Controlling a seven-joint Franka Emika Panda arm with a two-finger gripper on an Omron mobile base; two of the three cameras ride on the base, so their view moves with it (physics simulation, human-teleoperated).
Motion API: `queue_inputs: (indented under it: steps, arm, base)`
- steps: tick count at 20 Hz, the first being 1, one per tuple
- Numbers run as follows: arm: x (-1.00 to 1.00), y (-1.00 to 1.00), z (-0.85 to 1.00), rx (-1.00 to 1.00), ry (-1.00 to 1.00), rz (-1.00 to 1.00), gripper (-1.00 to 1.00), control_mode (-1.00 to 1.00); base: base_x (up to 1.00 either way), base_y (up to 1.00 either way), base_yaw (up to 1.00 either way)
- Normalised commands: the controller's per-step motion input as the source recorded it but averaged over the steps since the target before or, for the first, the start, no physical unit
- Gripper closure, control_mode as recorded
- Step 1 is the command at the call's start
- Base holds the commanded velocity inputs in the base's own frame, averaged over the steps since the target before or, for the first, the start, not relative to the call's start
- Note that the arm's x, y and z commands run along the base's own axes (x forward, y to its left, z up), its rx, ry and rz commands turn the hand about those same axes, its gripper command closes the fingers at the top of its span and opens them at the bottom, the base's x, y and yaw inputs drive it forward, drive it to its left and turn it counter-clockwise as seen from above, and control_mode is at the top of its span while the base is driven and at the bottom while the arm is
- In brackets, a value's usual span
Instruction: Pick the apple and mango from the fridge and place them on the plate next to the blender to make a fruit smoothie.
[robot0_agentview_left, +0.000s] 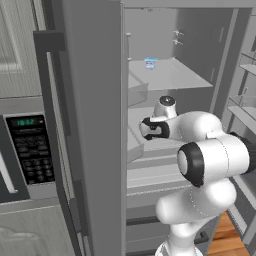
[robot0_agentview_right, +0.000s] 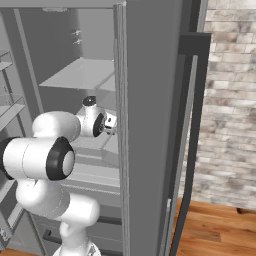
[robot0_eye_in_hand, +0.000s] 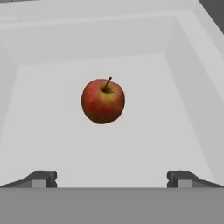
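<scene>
Your hand (robot0_eye_in_hand: 111, 178) hangs released and empty above the apple (robot0_eye_in_hand: 103, 100), fingertips spread either side because the white fridge (robot0_agentview_left: 95, 125) bin demands a forward-slanting grasp.

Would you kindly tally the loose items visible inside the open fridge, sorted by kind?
Apple: 1, red, lying in a white bin ahead of the gripper.
Small pale blue container: 1, standing on an upper shelf.
Total: 2
</scene>
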Motion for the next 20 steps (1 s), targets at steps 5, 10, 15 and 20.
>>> queue_inputs:
  steps: [5,10,15,20]
  arm:
    - [0.31,0.0,-0.31,0.0,0.02,0.0,-1.0,-1.0]
    - [0.35,0.0,-0.28,0.0,0.01,0.0,-1.0,-1.0]
    - [0.3,0.01,-0.22,0.0,0.01,0.0,-1.0,-1.0]
    - [0.37,0.01,-0.07,0.0,0.01,0.0,-1.0,-1.0]
  base:
    - [0.0,0.0,0.0]
    - [0.0,0.0,0.0]
    - [0.0,0.0,0.0]
    - [0.0,0.0,0.0]
